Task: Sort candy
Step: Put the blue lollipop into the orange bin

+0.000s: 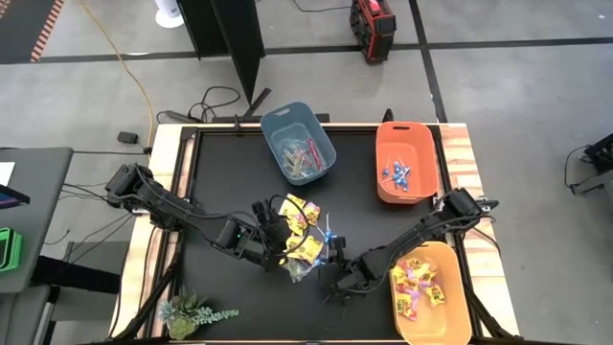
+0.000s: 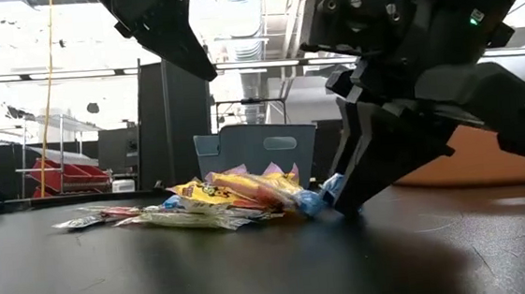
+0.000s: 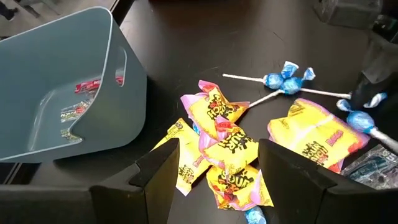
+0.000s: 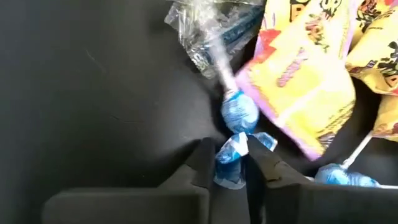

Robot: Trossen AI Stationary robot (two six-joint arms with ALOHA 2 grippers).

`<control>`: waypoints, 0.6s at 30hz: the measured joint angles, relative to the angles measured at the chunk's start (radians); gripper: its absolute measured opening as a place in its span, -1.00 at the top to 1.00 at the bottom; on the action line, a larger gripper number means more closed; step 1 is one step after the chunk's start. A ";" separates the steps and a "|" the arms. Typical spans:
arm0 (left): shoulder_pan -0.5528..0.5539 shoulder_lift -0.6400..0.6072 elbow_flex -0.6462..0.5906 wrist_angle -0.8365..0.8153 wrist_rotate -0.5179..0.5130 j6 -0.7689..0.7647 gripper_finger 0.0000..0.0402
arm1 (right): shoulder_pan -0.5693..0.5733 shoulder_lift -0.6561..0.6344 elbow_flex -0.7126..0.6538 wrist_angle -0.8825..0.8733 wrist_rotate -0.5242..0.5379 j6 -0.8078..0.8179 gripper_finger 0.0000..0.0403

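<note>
Pinching a blue-wrapped lollipop (image 4: pixel 232 163) by its wrapper, the right gripper (image 4: pixel 231 171) is probably readying a lift toward the orange bin (image 1: pixel 406 163) (left gripper (image 3: pixel 214 171) hovering open over candy (image 1: pixel 303 235) near the table's (image 1: pixel 220 172) middle).

Bare bench (image 1: pixel 220 172) lies open left of the candy heap (image 1: pixel 302 235); the right pincer (image 1: pixel 337 285) blocks its near-right side.
</note>
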 joint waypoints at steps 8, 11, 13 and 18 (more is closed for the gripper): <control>0.000 0.000 0.000 0.000 0.000 0.000 -0.06 | 0.040 0.007 0.134 -0.206 -0.014 -0.021 0.90; 0.000 0.000 0.000 0.000 0.000 0.000 -0.06 | 0.062 0.003 0.201 -0.254 -0.014 -0.034 0.94; 0.000 0.000 0.000 0.000 0.000 0.000 -0.06 | 0.076 0.004 0.238 -0.290 -0.013 -0.050 0.97; 0.000 0.000 0.000 0.003 0.000 0.000 -0.06 | 0.094 -0.040 0.297 -0.302 0.019 -0.061 0.99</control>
